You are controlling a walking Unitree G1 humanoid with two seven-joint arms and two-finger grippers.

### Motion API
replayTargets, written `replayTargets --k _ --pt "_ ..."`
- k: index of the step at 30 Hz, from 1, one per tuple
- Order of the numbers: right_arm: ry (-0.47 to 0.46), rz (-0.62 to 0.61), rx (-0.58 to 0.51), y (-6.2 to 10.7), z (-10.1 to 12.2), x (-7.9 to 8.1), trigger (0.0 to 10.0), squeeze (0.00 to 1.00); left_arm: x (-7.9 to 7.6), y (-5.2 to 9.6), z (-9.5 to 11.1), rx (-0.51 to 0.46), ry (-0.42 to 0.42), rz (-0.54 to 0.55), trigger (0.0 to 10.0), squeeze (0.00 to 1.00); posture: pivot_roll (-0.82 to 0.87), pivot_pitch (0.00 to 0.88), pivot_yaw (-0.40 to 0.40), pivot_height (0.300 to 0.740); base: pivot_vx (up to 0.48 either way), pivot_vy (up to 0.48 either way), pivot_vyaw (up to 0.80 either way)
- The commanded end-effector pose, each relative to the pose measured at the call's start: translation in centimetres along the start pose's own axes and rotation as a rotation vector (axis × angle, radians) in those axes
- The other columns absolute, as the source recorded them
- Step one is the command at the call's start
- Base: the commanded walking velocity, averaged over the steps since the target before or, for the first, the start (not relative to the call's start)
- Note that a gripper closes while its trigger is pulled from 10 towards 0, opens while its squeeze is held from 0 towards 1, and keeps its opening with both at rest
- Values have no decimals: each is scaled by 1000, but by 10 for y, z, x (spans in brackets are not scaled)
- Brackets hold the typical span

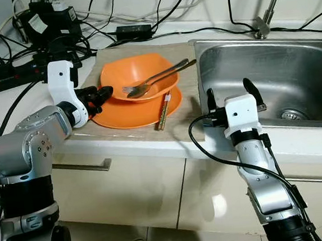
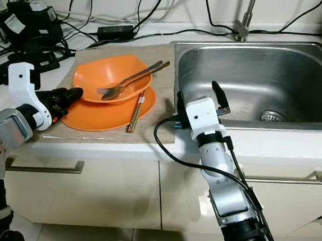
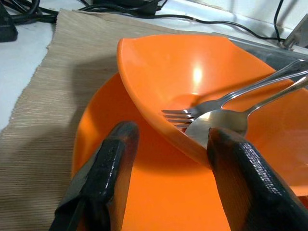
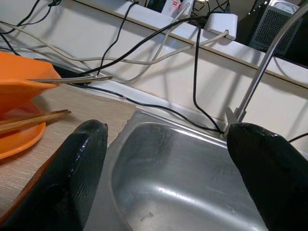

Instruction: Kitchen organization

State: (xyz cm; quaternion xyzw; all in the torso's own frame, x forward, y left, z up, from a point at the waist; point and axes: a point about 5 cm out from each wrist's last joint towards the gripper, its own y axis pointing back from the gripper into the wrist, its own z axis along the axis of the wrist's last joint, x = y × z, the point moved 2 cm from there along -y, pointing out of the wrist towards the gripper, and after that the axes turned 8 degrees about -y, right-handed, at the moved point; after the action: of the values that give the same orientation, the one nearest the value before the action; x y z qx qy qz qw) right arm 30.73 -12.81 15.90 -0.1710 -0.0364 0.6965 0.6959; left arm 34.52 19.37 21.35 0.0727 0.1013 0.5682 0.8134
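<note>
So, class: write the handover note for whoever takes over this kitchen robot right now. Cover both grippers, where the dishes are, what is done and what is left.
Left gripper: open, fingers over the near-left rim of the orange plate, holding nothing.
Right gripper: open, empty, at the front left corner of the steel sink.
Orange bowl sits on the plate, on the woven mat. Fork and spoon lie in the bowl, handles over its right rim. Chopsticks rest across the plate's right edge.
Done: nothing moved, as far as can be seen.
Left: probably shifting the dishes and cutlery to the sink.
</note>
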Motion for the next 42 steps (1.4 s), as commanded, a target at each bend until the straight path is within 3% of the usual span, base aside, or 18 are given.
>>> replayTargets --k 1,20,42 --pt "2 1 -3 0 0 -1 10000 0 -1 -2 2 6 23 -9 10000 0 4 0 13 707 0 0 0" --pt "5 1 0 1 -1 0 10000 0 -4 -3 15 -11 35 -22 10000 0 2 0 17 707 0 0 0" --pt "8 2 5 1 -1 1 10000 0 -11 -15 1 48 -4 -39 10000 0 -5 7 21 707 0 0 0"
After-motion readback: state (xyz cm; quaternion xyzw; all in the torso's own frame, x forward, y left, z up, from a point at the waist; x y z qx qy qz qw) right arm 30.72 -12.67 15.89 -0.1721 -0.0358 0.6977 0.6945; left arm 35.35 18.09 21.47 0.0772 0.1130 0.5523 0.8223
